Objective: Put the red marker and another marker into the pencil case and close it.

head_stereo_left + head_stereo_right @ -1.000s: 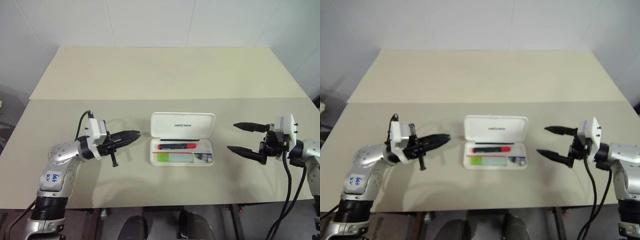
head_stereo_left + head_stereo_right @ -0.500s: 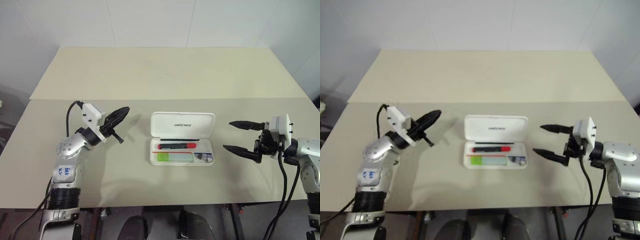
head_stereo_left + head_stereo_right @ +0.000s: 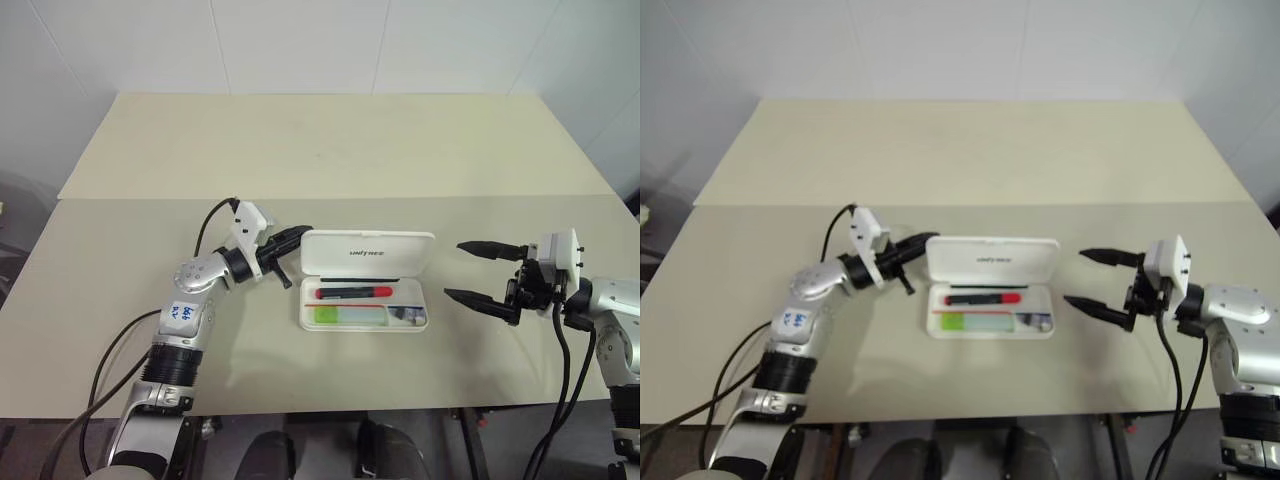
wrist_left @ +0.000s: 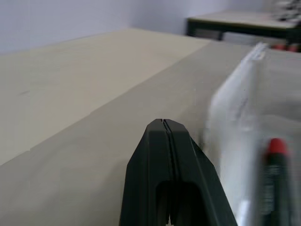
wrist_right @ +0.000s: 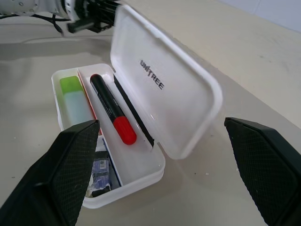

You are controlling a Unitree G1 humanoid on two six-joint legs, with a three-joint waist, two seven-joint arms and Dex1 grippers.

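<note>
A: Where does the pencil case (image 3: 366,280) sit?

B: Near the middle of the tabletop (image 3: 330,150), closer to the near edge than the far one. It stands open, the lid raised on the far side with the lettering facing forward. The red marker (image 3: 354,292) lies lengthwise in the tray, cap toward the right edge of the table. The green-capped highlighter (image 3: 349,315) lies beside it on the near side, cap toward the left edge.

A: And the left arm?

B: It is bent at the elbow, forearm reaching in over the near edge, at the left. The left gripper (image 3: 300,234) points about level toward the lid's far left corner, its fingers pressed together with nothing between them. The tips are right at that corner; I cannot tell whether they touch it. In the left wrist view the lid stands just beside the closed fingertips (image 4: 162,136).

A: The right arm?

B: It comes in from the right edge of the table, held off the surface and pointing level at the case's right end, well apart from it. The right gripper (image 3: 468,270) is spread wide and carries nothing.
</note>
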